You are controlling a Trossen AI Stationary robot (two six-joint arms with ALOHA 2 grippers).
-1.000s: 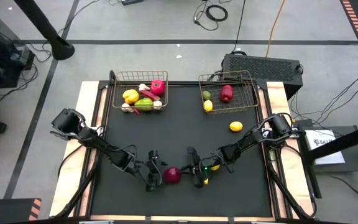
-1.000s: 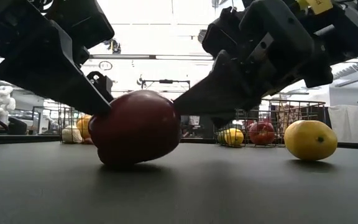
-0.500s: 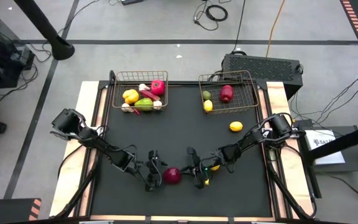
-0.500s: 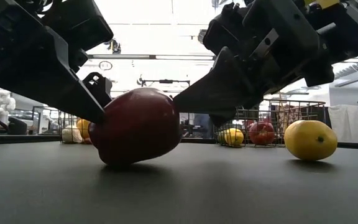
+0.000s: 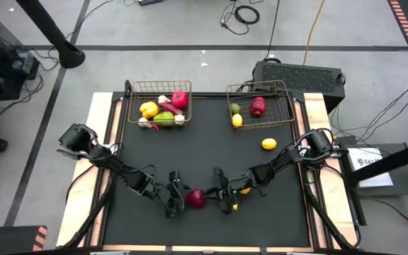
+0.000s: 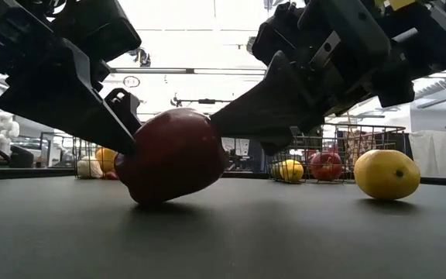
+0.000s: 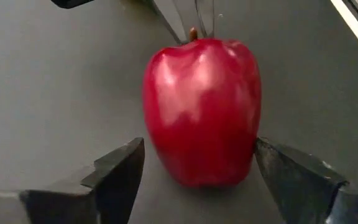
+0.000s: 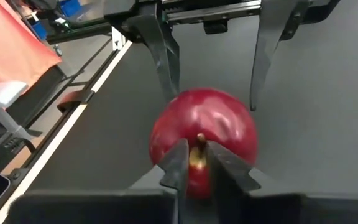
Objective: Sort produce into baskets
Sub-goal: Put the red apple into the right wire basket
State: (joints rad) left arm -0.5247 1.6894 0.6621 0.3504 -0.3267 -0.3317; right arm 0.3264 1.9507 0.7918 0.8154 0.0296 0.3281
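A red apple (image 5: 196, 199) is seen on the tabletop (image 5: 204, 156), well short of both baskets and near the front edge. It is flanked by both grippers.

Left gripper (image 7: 197, 177): fingers (image 7: 118, 171) spread wide around the apple's body. One pad is touching or just about touching its side; a small gap is seen at the other. No firm hold yet.

Right gripper (image 8: 196, 163): fingers (image 8: 176, 163) narrow, pinched around the apple's stem (image 8: 198, 154) from the opposite side. Whether the stem is actually gripped cannot be told.

Relative to the apple: a loose lemon (image 5: 268, 144) is seen off toward the right basket (image 5: 262, 105), which holds another apple, a lemon and a lime. The left basket (image 5: 158, 103) is filled with mixed vegetables.

Handling, as a judgement: the apple looks like a hard, glossy toy, so it is likely light, stiff and slippery. It is tilted in the low view, so rolling is expected if it is nudged. The stem is a poor grab point. Better hold: across the widest part of the body, pads square on both sides.
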